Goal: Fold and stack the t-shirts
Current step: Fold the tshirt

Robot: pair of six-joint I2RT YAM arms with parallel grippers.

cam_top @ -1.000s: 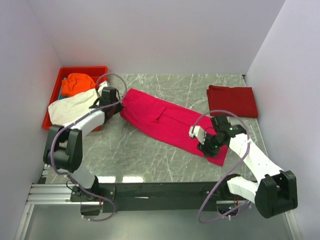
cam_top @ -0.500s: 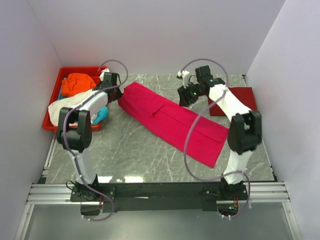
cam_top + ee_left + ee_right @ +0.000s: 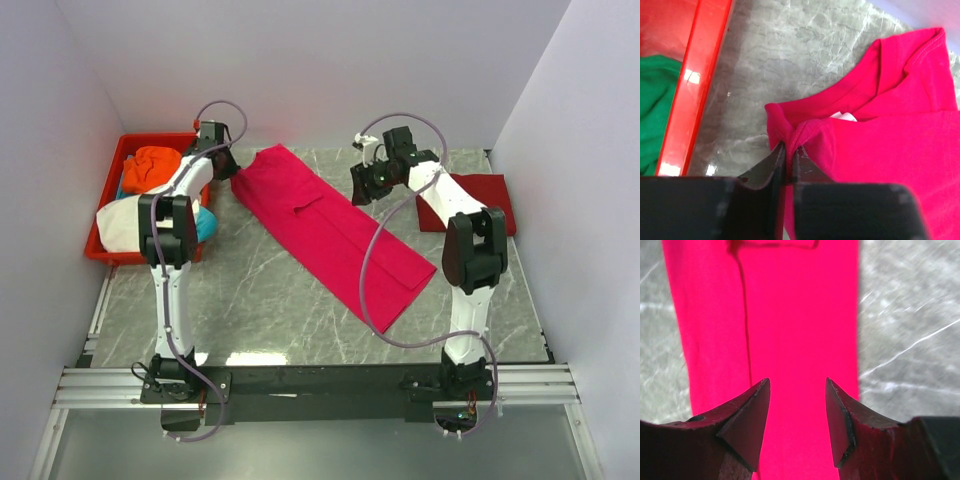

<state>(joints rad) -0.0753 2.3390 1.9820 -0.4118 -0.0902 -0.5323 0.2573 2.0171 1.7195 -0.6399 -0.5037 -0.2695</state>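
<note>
A bright pink-red t-shirt [image 3: 330, 228] lies as a long folded strip slanting across the marble table. My left gripper [image 3: 226, 168] is shut on the shirt's shoulder fold beside the collar [image 3: 840, 90], at the strip's far left end; the left wrist view shows cloth pinched between the fingertips [image 3: 775, 157]. My right gripper [image 3: 361, 187] hovers open over the strip's right edge, the pink cloth [image 3: 790, 315] showing between its jaws, nothing held. A darker red t-shirt [image 3: 468, 200] lies folded at the far right.
A red plastic tray [image 3: 150, 139] stands at the far left holding an orange shirt [image 3: 155, 166], a white one [image 3: 120, 222] and a teal one [image 3: 206, 224]; its rim [image 3: 695, 90] is close to my left gripper. Walls enclose the table.
The right arm left the shirt's near hem and swung to the far middle, jaws a little wider. The left gripper drew the collar end toward the back, and the strip turned with it.
</note>
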